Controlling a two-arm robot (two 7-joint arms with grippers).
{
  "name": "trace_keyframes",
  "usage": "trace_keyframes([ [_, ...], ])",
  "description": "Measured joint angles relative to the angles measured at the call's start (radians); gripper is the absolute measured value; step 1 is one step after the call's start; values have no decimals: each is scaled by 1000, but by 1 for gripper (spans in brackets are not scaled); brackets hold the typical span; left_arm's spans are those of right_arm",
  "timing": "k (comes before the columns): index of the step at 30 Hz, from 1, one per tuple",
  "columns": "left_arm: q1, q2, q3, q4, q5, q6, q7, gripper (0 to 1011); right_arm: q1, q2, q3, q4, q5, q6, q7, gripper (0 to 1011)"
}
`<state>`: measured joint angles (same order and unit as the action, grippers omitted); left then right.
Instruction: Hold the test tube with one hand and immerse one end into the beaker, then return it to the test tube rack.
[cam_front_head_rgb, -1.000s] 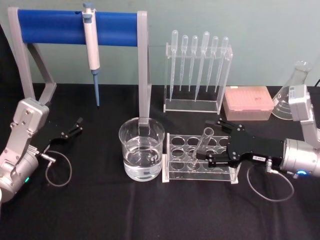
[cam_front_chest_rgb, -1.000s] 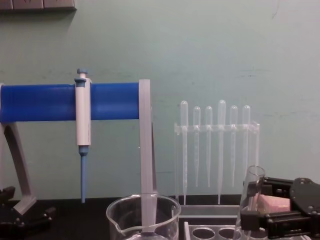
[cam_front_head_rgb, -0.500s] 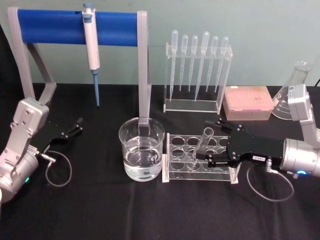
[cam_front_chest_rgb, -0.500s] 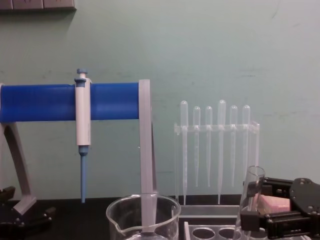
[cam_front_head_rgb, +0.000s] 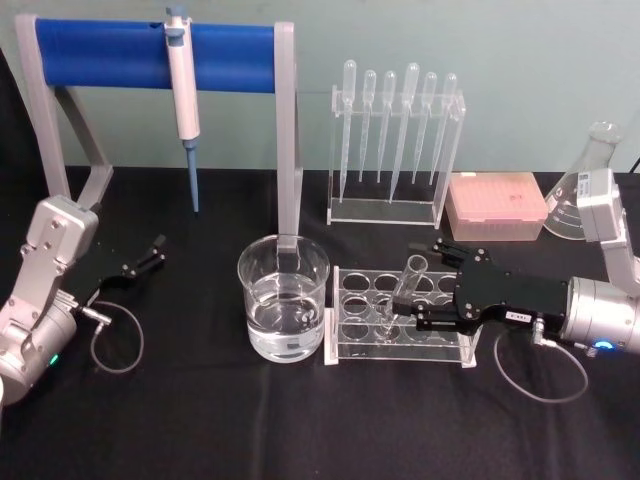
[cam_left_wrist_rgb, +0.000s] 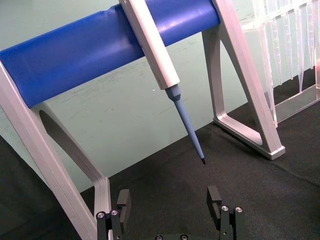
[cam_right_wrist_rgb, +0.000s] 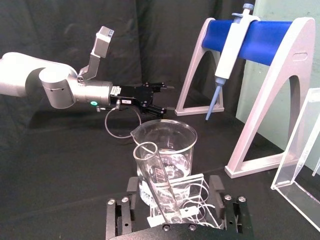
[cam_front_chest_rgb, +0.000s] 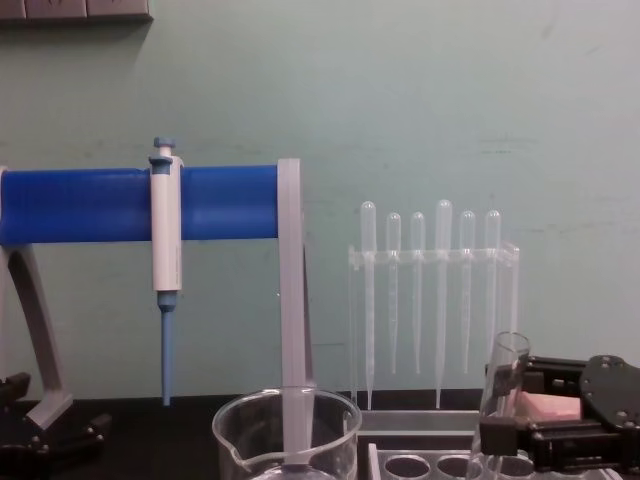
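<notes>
While the test tube (cam_front_head_rgb: 403, 290) is leaning in one of the holes of the clear test tube rack (cam_front_head_rgb: 345, 335), its rim tipped away from the beaker (cam_front_head_rgb: 283, 300), we are seeing the right gripper (cam_right_wrist_rgb: 173, 186) reaching in level from the right side of the table (cam_front_head_rgb: 300, 430). Its jaws are standing apart, one on each side of the tube, and neither is pressing the glass. We judge the side approach at mid-height is meant to keep the rim and the round bottom free, so the lower end can go into the liquid. The tube is probably leaning because the hole is wider than the glass, so a closing grip may shift it first.

The beaker, partly filled with clear liquid, is sitting just beside the rack on its left, which is keeping the transfer short. We cannot tell from this moment whether the dip is already done.

The left gripper (cam_front_head_rgb: 148, 256) is resting parked at the table's left, its jaws also apart, well clear of the work.
</notes>
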<state>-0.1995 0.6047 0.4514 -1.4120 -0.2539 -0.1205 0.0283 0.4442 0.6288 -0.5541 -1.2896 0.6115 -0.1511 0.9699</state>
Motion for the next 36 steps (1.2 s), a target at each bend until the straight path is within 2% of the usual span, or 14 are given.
trace_keyframes([
  [2, 0, 0, 0, 0, 0, 0, 0, 1000, 0, 0, 0, 0, 0, 0, 0, 837],
  [5, 0, 0, 0, 0, 0, 0, 0, 1000, 0, 0, 0, 0, 0, 0, 0, 788],
  [8, 0, 0, 0, 0, 0, 0, 0, 1000, -1, 0, 0, 0, 1, 0, 0, 682],
  [9, 0, 0, 0, 0, 0, 0, 0, 1000, -1, 0, 0, 0, 1, 0, 0, 682],
  [10, 0, 0, 0, 0, 0, 0, 0, 1000, -1, 0, 0, 0, 1, 0, 0, 609],
  [14, 0, 0, 0, 0, 0, 0, 0, 1000, -1, 0, 0, 0, 1, 0, 0, 481],
  [15, 0, 0, 0, 0, 0, 0, 0, 1000, -1, 0, 0, 0, 1, 0, 0, 481],
  [16, 0, 0, 0, 0, 0, 0, 0, 1000, -1, 0, 0, 0, 1, 0, 0, 409],
  [20, 0, 0, 0, 0, 0, 0, 0, 1000, -1, 0, 0, 0, 1, 0, 0, 308],
  [21, 0, 0, 0, 0, 0, 0, 0, 1000, -1, 0, 0, 0, 1, 0, 0, 255],
  [36, 0, 0, 0, 0, 0, 0, 0, 1000, -1, 2, 0, -5, 0, 1, -1, 233],
])
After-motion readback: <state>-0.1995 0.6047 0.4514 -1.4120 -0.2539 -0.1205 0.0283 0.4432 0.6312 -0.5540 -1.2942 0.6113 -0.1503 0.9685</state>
